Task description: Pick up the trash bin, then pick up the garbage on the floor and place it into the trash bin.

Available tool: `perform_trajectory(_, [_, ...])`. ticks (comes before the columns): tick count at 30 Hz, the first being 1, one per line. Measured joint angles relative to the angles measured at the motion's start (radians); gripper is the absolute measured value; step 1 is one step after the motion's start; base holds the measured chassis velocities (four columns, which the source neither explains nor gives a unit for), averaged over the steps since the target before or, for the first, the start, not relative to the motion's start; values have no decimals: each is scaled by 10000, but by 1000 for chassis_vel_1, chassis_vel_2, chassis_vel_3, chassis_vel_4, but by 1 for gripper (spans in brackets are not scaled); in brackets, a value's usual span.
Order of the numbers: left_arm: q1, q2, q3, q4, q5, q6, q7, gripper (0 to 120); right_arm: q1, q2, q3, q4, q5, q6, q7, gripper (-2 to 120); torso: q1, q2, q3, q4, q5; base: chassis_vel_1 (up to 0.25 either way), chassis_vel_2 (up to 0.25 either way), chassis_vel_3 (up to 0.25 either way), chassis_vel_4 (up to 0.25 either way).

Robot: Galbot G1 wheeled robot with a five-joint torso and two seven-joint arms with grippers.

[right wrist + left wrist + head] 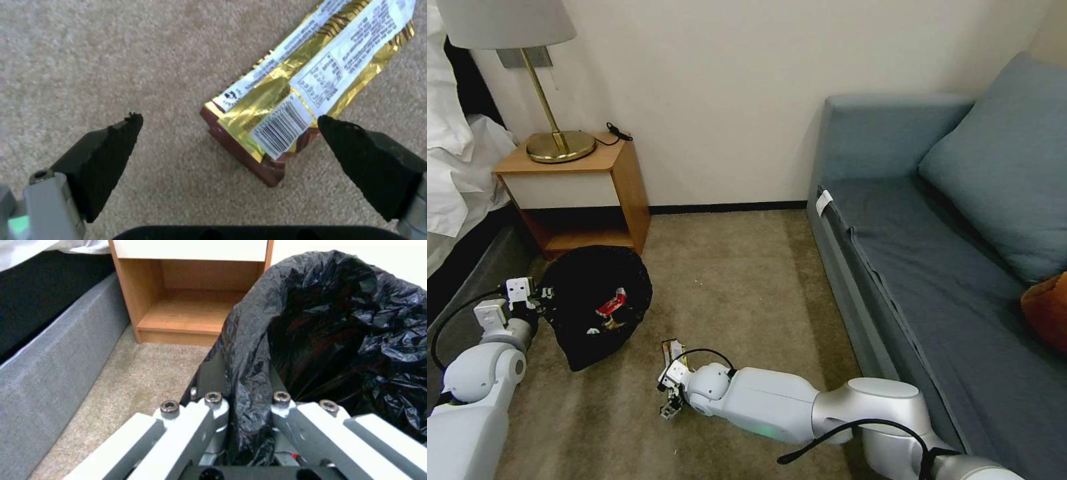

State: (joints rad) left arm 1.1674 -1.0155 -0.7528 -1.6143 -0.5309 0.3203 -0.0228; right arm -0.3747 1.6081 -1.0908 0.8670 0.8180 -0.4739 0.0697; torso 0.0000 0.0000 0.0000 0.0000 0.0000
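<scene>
On my head feed the blue-grey sofa (pixel 934 253) runs down the right side of the carpet (pixel 740 267), with the wooden nightstand (pixel 577 193) and its brass lamp (pixel 540 87) against the wall on the left. The trash bin (pixel 597 303), lined with a crinkled black bag, sits just in front of the nightstand, and I can see a red snack wrapper (pixel 612 305) lying inside it. My left gripper (pixel 537 293) is at the bin's rim on the side toward the bed; through the left wrist camera its fingers (pixel 213 406) are clamped on the rim and the bag's black plastic fold, one inside and one outside. My right gripper (pixel 670 400) is low over the carpet, well apart from the bin, jaws spread wide. Its black pads (pixel 111 156) straddle the near end of the gold bar wrapper (pixel 293 90), which lies flat on the floor, label side up, one pad close beside its corner
</scene>
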Motion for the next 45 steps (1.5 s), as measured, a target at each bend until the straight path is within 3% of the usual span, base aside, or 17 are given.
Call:
perform_trajectory(14, [143,-66,-100,-156,13,12,3,4,-49,0,-132,-95,-52,194,-166,99,0,0,0,0,0,0,0,0,0])
perform_trajectory(20, [175,-171,-137,-180,13,5,7,4,-26,0,-170,-291,-106,205,-217,88,0,0,0,0,0,0,0,0,0])
perform_trajectory(45, [272,-418,-169,-312,40,-57,50,4,0,0,-289,-698,-296,366,-389,88,0,0,0,0,-2,0,0,0,0])
